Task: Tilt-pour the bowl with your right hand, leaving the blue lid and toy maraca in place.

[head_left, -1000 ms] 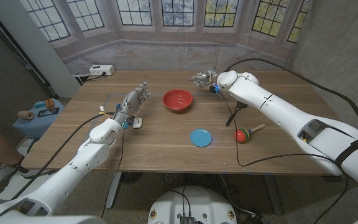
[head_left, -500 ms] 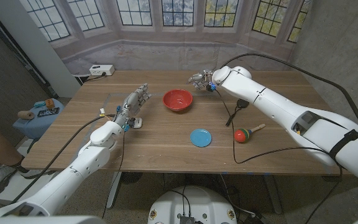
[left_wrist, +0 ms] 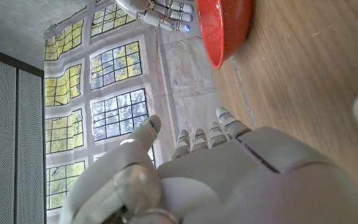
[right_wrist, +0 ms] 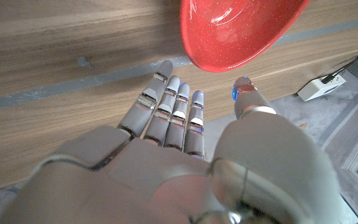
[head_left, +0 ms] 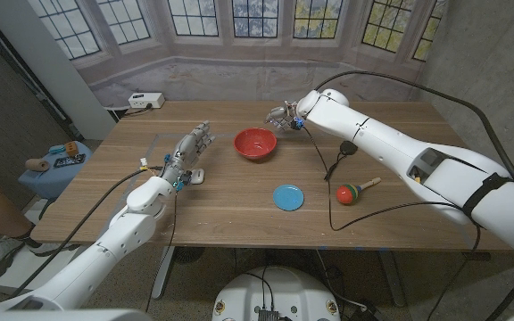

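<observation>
bowl [head_left: 255, 143]: red, sitting upright on the bench [head_left: 239, 201], mouth facing up; round, so showing no long axis; far middle
right hand [head_left: 286, 114]: hovering just beside the bowl's far right rim, fingers apart, holding nothing; having crept leftward toward the bowl over the last second
left hand [head_left: 190, 147]: standing left of the bowl, fingers spread, holding nothing, staying put
lid [head_left: 288, 197]: blue, lying flat nearer than the bowl, unmoved
maraca [head_left: 353, 191]: lying right of the lid, handle pointing far-right, unmoved
</observation>
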Controlling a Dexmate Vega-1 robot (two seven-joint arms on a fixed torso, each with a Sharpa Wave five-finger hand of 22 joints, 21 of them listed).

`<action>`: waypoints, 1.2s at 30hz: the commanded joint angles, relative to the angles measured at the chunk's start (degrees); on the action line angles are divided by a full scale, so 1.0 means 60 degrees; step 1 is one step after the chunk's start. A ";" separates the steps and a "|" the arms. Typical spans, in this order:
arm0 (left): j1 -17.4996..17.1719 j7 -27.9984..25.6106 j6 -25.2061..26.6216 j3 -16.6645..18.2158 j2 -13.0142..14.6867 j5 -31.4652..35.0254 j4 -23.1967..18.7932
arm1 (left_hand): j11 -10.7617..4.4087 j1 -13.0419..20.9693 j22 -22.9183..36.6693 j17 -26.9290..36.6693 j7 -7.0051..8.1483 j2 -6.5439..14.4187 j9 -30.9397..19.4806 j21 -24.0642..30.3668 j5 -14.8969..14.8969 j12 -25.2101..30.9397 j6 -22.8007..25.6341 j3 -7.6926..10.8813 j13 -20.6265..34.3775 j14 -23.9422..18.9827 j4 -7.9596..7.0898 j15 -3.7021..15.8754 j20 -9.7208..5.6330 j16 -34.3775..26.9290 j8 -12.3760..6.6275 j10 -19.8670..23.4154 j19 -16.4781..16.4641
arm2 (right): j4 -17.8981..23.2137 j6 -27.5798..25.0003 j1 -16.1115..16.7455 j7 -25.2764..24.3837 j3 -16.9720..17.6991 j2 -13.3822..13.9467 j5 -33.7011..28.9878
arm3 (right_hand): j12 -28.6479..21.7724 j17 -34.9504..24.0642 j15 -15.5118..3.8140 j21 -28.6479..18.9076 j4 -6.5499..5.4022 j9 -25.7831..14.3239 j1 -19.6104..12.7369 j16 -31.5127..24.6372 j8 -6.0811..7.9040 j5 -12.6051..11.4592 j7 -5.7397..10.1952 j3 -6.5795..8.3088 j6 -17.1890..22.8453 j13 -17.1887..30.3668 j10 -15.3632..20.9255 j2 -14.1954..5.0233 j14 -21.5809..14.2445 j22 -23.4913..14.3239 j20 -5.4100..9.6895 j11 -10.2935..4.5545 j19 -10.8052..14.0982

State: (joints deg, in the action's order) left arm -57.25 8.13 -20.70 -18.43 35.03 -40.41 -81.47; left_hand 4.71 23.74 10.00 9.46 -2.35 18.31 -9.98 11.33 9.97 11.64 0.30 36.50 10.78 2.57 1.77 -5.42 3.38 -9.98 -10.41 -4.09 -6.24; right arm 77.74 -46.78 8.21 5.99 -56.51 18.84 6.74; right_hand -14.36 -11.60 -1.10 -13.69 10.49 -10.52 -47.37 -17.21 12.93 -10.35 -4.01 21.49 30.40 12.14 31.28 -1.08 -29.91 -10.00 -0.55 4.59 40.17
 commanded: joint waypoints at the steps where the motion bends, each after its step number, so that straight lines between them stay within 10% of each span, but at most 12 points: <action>1: -0.0130 0.0011 -0.0085 0.0092 0.0035 -0.0087 0.0004 | 0.0041 -0.1436 0.0015 0.0040 -0.0004 -0.1528 -0.0032 0.0004 0.0041 0.0030 0.0072 0.0009 0.0034 -0.0028 0.0032 -0.0061 -0.0015 -0.0045 -0.0024 0.0000 -0.0033 | -0.0678 -0.0438 -0.0536 0.0237 -0.0641 -0.0489 -0.0270 | 0.0040 -0.0056 -0.0011 0.0028 -0.0061 -0.0044 -0.0107 -0.0072 -0.0013 0.0015 -0.0077 0.0022 0.0088 0.0024 0.0079 -0.0009 -0.0112 -0.0037 -0.0037 0.0040 0.0042; 36: -0.0195 0.0315 -0.0333 0.0078 -0.0172 -0.0287 0.0215 | 0.0090 -0.1173 0.0009 0.0038 -0.0057 -0.1396 -0.0035 0.0011 0.0181 0.0061 0.0361 0.0163 0.0029 -0.0112 0.0238 -0.0096 0.0058 -0.0062 -0.0086 0.0116 -0.0074 | -0.2608 -0.0695 -0.1368 0.0875 -0.1724 -0.1672 -0.0882 | -0.0265 -0.0404 -0.0226 0.0001 -0.0137 -0.0073 -0.0596 -0.0555 0.0063 -0.0032 -0.0087 -0.0127 0.0726 0.0286 0.0774 -0.0018 -0.0783 -0.0061 -0.0141 0.0064 0.0312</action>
State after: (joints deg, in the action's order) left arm -58.31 9.68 -22.49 -17.80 34.25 -41.99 -80.36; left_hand 5.02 24.14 9.86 9.46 -2.35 17.91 -9.98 11.33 10.82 11.64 2.16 37.46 10.78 2.35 2.85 -5.63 3.59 -9.98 -10.60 -3.78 -6.45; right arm 65.82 -50.74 1.41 9.91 -65.15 11.03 2.33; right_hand -15.47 -13.73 -2.33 -13.69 9.70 -10.81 -50.17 -20.16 12.94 -10.35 -4.41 21.02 34.10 13.60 35.20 -1.30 -33.80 -10.28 -1.43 5.00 41.74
